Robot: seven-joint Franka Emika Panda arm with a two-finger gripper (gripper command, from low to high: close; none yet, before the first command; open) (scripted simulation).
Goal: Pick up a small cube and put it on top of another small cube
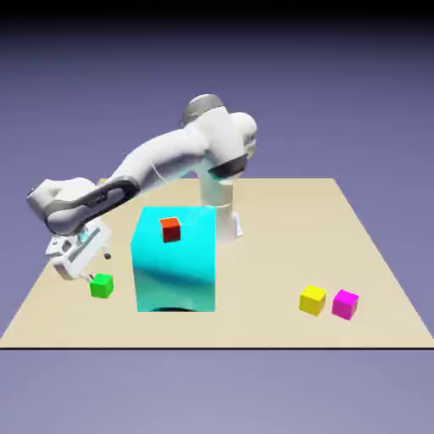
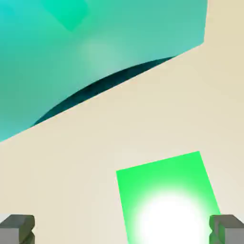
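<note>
Beige table point(image 1: 254, 326): cyan block point(image 1: 175, 263) with red cube point(image 1: 169, 229) on top, just beside green cube point(image 1: 102, 286). Yellow cube point(image 1: 313, 299) near magenta cube point(image 1: 344, 303), well apart. Arm bent low; gripper point(image 1: 95, 259) above green cube, fingers spread apart, empty.

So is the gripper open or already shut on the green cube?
Open. In the hand view both fingertips sit far apart at the frame corners, and the green cube lies ahead on the table, not clamped.

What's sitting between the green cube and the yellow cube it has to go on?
The big cyan block, with a small red cube on top, stands between the green cube and the yellow cube. Nothing separates the gripper from the green cube.
</note>
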